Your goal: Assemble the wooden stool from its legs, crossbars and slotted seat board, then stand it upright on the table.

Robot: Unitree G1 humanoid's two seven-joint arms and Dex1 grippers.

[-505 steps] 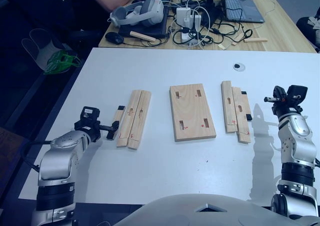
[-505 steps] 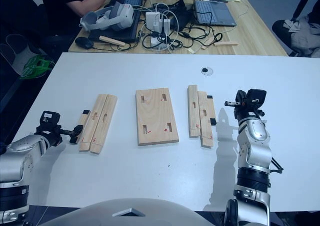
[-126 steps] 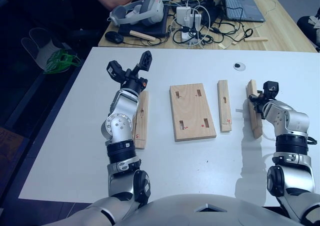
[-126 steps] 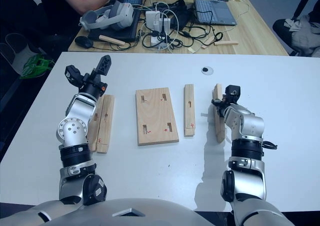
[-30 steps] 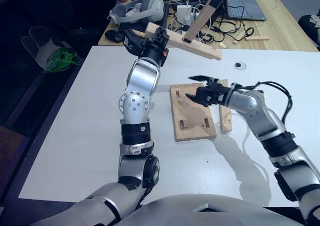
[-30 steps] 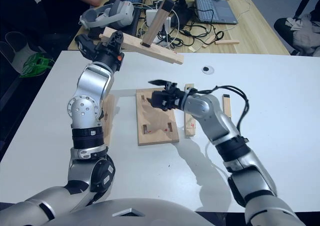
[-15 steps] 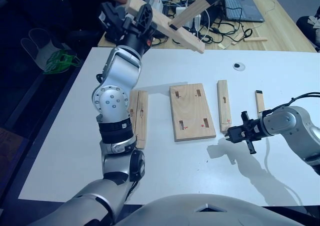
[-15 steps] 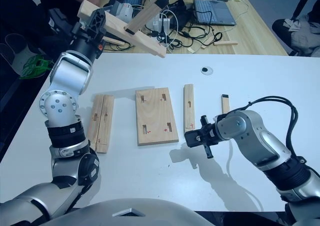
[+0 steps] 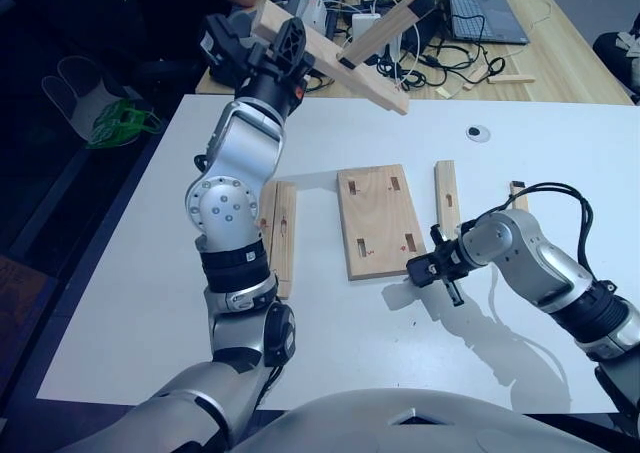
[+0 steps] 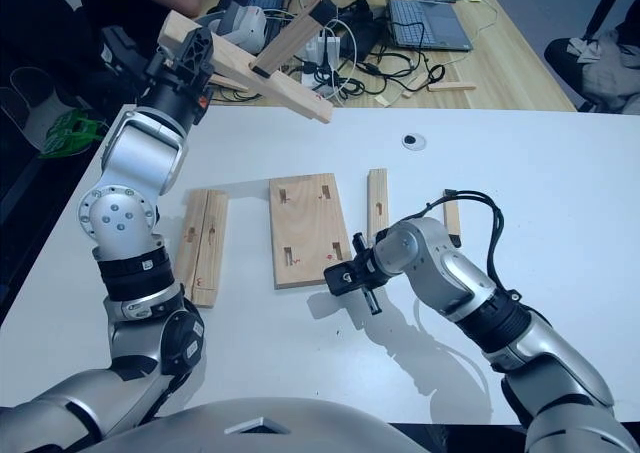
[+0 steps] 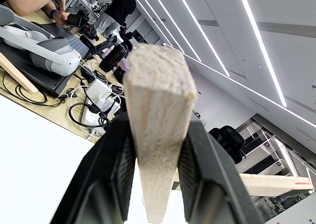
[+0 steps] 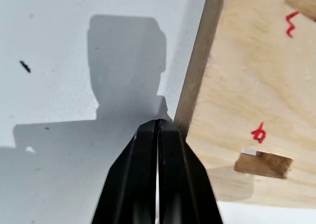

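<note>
Head views: right hand (image 9: pixel 432 269) has swung in from beyond the loose leg (image 9: pixel 446 213) to the board's (image 9: pixel 375 221) near right corner. Its fingers are pressed together on nothing, and the board's near end now sits slightly farther left on the counter (image 9: pixel 330 343) (a nudge, I judge, not a grasp). Left hand (image 9: pixel 255 39) keeps the joined leg (image 9: pixel 350 63) clamped and raised over the far counter edge. Two more legs (image 9: pixel 277 235) lie flat left of the board.

Left wrist view: both fingers (image 11: pixel 116 169) squeeze the leg's end.

Right wrist view: the closed tips touch the board's edge near a slot (image 12: pixel 261 164). The board is probably being lined up for insertion, and most of the assembly remains.
</note>
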